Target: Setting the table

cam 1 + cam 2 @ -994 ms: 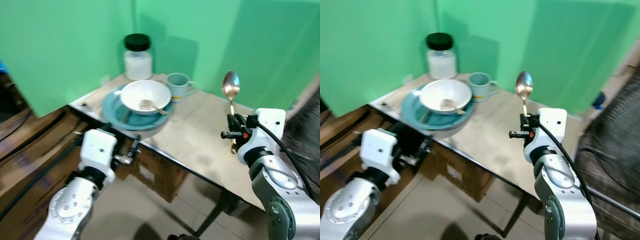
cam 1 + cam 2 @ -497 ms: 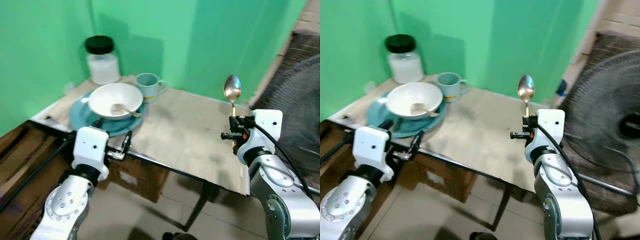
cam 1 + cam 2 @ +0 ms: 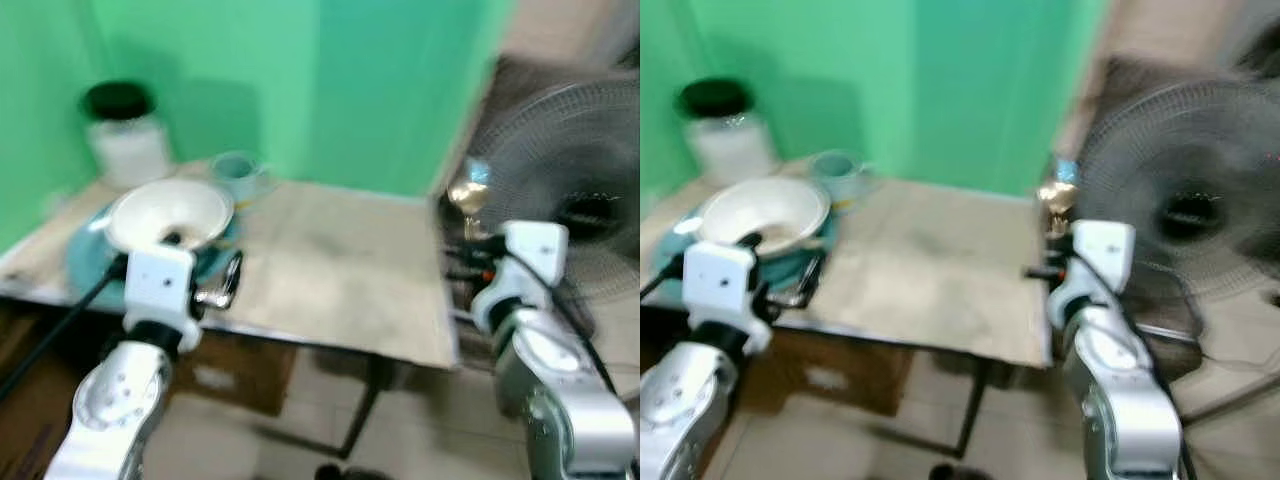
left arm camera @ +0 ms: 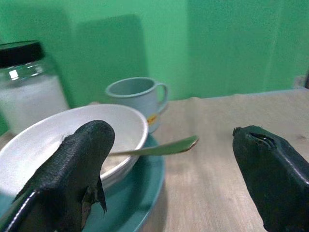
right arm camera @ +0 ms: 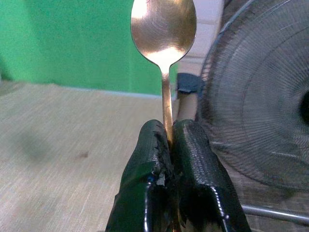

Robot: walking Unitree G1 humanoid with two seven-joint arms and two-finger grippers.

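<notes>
Right arm is raised beside the table's right edge, its right gripper (image 5: 170, 145) about level, both black fingers (image 5: 149, 159) pressed tight together on a thin metal handle. Left arm is bent up at the table's near edge by the left corner, left gripper (image 4: 169, 159) level, fingers spread wide apart.

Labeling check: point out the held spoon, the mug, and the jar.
held spoon (image 5: 163, 26), right wrist view, on its bowl, above the shut right end effector (image 5: 170, 140).
mug (image 4: 136, 99), left wrist view, on its side wall.
jar (image 4: 26, 94), left wrist view, on the glass body.
</notes>
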